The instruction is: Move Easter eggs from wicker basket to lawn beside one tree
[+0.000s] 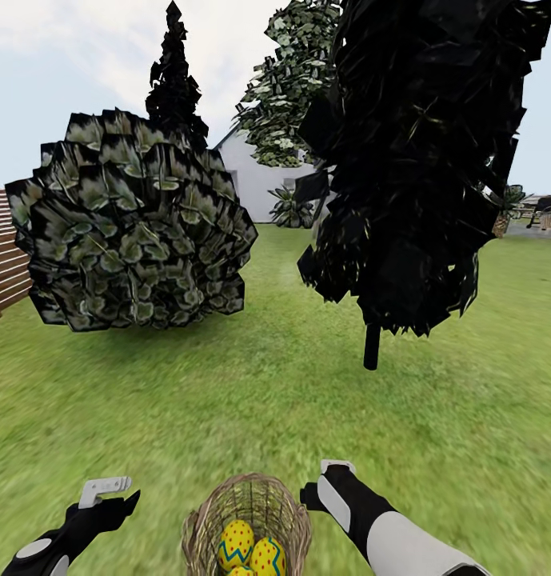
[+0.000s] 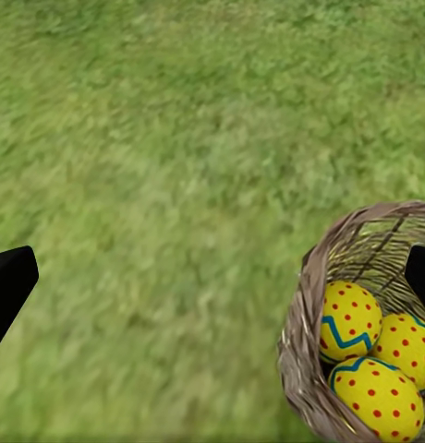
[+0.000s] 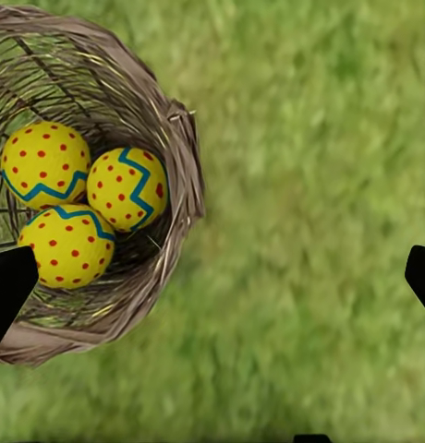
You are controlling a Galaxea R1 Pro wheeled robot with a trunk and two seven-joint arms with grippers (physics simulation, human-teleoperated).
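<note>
Both tools are hanging low over the lawn (image 1: 275, 384), one on each side of the wicker basket (image 1: 247, 512). Left tool (image 1: 107, 490) and right tool (image 1: 333, 474) are each standing with fingers spread wide and holding nothing; in both wrist views the dark fingertips are sitting far apart at the frame edges. All three Easter eggs (image 3: 83, 198) are lying clustered in the bottom of the basket, touching one another, with none removed yet. The basket is sitting between the two arms, and the right tool appears slightly nearer to its rim than the left, so the right arm is probably the better choice for the first reach, moving inward toward the robot's midline and down through the open top. A dark tree with a thin black trunk (image 1: 372, 346) is standing ahead on the right, and a large leafy bush (image 1: 131, 228) ahead on the left.
</note>
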